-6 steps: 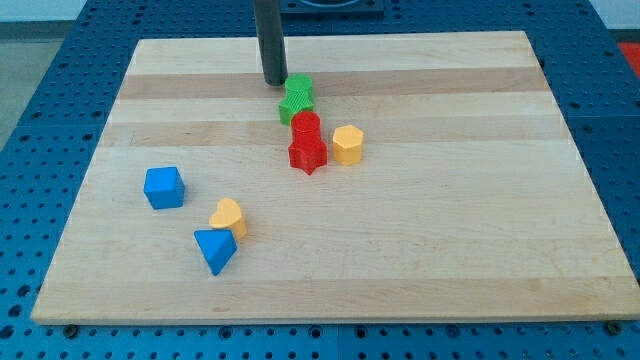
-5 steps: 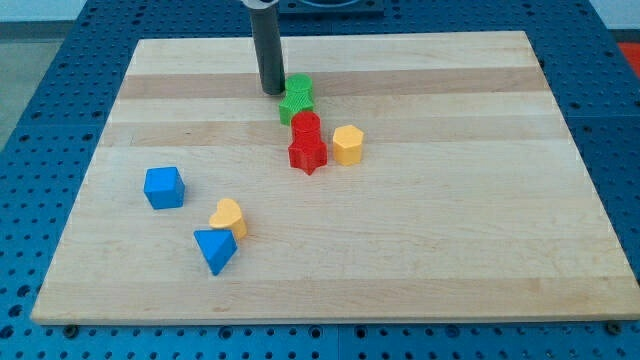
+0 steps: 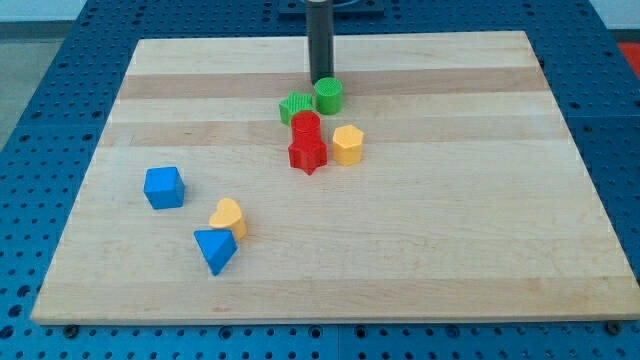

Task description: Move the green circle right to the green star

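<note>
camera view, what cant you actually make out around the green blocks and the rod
- My tip: whether it touches the green circle just below it; the two meet in the view with no gap to judge.
- Green star: its lower edge, hidden by the red cylinder.
- Red cylinder: its base, hidden by the red star.
- Rod: its upper part, cut off by the view's top.

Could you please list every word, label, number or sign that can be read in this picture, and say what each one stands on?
None: no readable text shows anywhere. The pale wooden board, the blue perforated table and the coloured plastic blocks, such as the green circle and green star, carry no lettering, nor does the dark rod ending in my tip.
</note>
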Robot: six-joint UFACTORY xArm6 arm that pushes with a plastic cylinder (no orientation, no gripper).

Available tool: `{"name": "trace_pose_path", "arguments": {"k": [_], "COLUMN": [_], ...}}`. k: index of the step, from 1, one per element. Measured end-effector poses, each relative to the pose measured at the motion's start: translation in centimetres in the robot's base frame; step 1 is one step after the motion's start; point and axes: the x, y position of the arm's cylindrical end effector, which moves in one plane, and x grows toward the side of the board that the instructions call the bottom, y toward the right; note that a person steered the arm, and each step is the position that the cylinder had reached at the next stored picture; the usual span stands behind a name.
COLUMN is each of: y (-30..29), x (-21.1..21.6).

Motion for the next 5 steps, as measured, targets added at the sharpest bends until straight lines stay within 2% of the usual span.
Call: {"name": "trace_pose_path", "arguments": {"k": [1,3,4,5], "y": [1.6,1.6,3.3,8.2], "x": [0.7,5.4,5.3,5.9]}}
